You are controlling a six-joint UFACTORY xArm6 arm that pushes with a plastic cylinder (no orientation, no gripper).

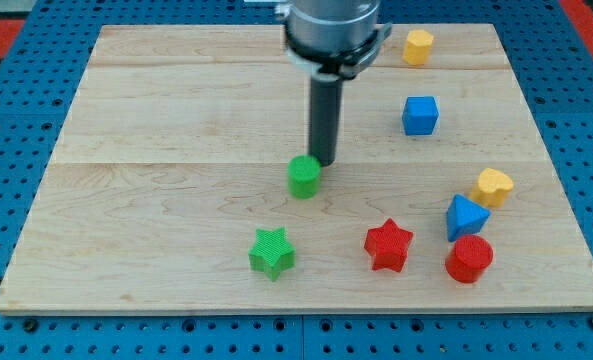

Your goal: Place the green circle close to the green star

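One camera looks down at a slant from the near edge of the desk (pixel 176 120), close enough to show nearly all of it.

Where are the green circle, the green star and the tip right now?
green circle (pixel 304 177), camera view, on its top face.
green star (pixel 272 250), camera view, at the centre of its top.
my tip (pixel 324 161), camera view, the rod's very end, just right of and above the circle.

My tip (pixel 325 162) touches green circle (pixel 304 177), above green star (pixel 272 252).
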